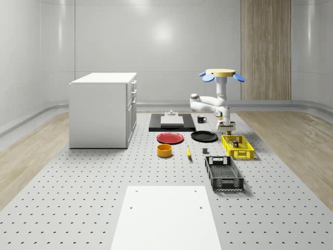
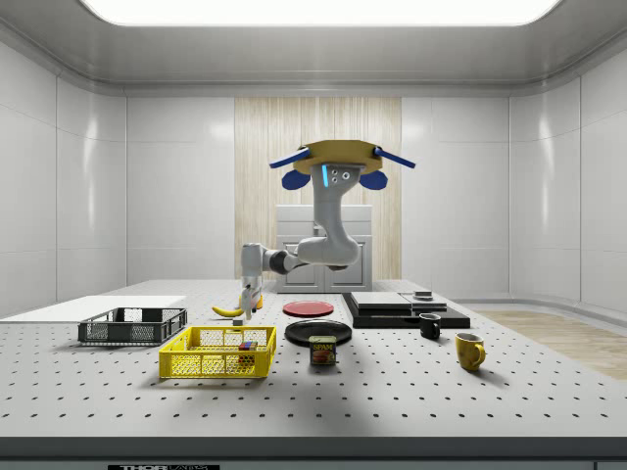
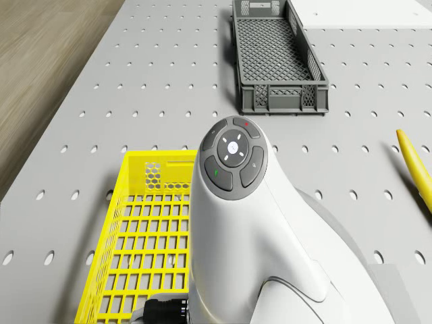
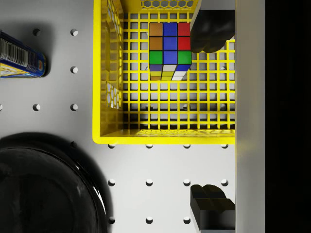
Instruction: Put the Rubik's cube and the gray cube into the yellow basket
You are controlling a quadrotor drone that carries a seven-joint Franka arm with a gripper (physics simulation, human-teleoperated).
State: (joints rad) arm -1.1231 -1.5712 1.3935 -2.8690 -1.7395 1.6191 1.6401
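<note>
- The drone (image 1: 220,74) is hovering above the table's (image 1: 78,198) far right part.
- Its gripper (image 1: 226,126) is hanging just over the yellow basket's (image 1: 238,147) far end.

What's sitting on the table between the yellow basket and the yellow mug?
In the side view, a small tin can stands between the yellow basket and the yellow mug; past it there's a small black mug.
</note>
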